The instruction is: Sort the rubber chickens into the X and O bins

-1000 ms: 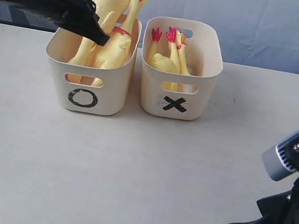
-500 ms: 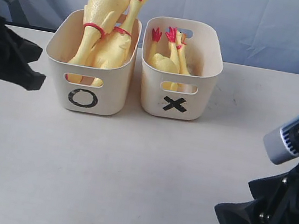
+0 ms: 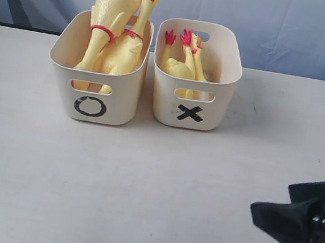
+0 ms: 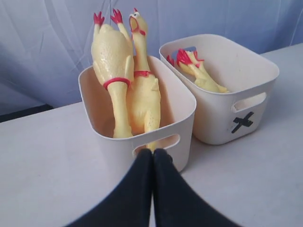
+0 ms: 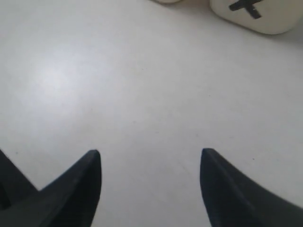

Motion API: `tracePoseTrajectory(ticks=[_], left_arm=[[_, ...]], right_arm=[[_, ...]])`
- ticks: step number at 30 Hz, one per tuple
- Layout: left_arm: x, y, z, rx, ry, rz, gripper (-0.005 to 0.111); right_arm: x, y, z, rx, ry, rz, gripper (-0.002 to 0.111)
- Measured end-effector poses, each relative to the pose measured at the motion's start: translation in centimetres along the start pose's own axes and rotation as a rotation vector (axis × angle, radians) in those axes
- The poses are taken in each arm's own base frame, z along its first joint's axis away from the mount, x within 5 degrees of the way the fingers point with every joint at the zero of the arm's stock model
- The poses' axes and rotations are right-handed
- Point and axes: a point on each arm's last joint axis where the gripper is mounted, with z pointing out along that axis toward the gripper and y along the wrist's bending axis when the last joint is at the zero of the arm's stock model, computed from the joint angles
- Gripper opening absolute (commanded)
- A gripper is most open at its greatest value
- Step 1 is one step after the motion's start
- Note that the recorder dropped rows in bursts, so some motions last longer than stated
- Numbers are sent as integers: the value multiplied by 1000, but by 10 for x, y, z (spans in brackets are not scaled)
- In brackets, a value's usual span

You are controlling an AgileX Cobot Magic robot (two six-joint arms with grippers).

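O bin holds large chickens, X bin small chickens; left hand closed, right hand spread.

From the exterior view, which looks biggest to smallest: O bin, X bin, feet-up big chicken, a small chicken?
1. O bin and X bin, alike.
2. feet-up big chicken.
3. small chicken.

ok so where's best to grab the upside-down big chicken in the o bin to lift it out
Probably the legs just under the red feet of the upside-down chicken, coming from above. That end stands well clear of the O bin rim, while its neck runs head-down inside beside the other chicken.
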Motion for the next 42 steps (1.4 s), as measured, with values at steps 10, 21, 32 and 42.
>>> tracePoseTrajectory(ticks=[10,21,32,42], left_arm=[[18,-1,-13,-9,-42,-30,0],[19,-1,-14,-6,-32,-29,0],[15,-3,-28,1,-96,-24,0],[8,11,-72,-206,-296,-37,0]], right_arm=[[8,-29,-57,238,-319,255,58],[30,-18,-101,383,-589,282,58],[34,-14,-105,384,-616,277,58],[45,-7,-119,420,-728,219,58]])
